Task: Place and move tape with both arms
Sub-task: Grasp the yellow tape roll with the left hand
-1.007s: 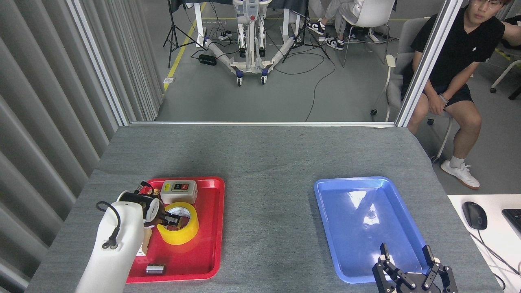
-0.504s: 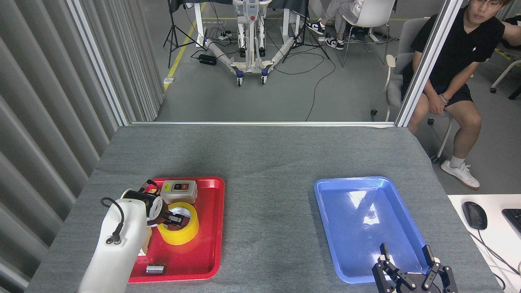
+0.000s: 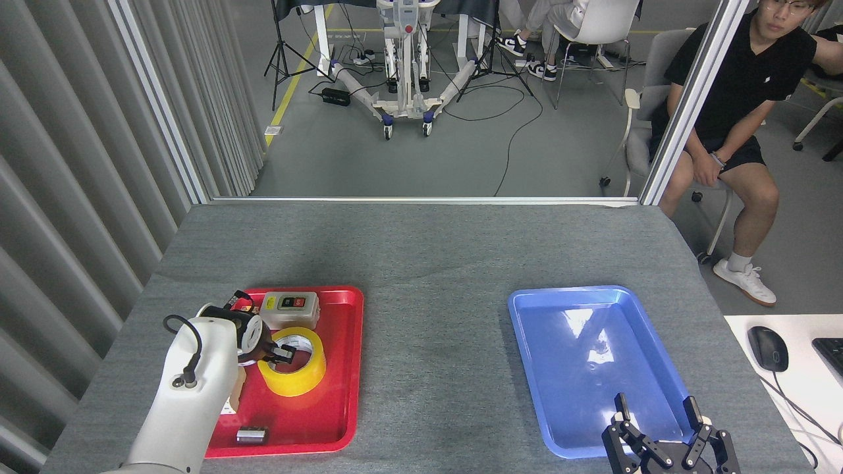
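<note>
Noting your left tool reaches into the tape core, grip unconfirmed, while the spread right tool sits well apart.

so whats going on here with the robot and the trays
The left end effector is down at the roll of yellow tape in the red tray, with fingers at the left side of its rim and core; whether it has closed on the roll can't be seen. A white switch box sits just behind the tape. The right end effector hangs open at the near edge of the empty blue tray.
</note>
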Robot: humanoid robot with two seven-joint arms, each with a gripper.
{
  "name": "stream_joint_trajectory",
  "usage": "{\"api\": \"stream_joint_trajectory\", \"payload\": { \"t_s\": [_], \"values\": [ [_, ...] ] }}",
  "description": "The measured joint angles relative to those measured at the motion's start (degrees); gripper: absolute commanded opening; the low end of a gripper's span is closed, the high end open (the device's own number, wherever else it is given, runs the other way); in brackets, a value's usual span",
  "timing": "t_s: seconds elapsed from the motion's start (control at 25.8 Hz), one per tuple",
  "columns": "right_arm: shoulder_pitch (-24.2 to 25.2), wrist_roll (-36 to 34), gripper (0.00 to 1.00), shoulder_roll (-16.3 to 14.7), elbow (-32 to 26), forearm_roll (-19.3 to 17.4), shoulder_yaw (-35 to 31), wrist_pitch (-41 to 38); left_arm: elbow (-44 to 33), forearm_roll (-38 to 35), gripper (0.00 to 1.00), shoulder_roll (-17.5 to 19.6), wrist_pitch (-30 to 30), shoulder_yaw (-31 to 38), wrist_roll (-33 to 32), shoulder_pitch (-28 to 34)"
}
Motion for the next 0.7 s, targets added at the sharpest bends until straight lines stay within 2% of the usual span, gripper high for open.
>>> {"api": "stream_joint_trajectory", "payload": {
  "t_s": [0.23,0.7],
  "values": [
    [-0.08,-0.01,1.0,0.02,0.05,-0.02,0.0,0.09,0.73,0.07,0.02,0.04,-0.21,-0.01,0.28,-0.66],
    [-0.02,-0.12,1.0,0.09,0.09,-0.03,0.0,0.19,0.77,1.72,0.0,0.72,-0.23,-0.01,-0.35,-2.1]
  ]
}}
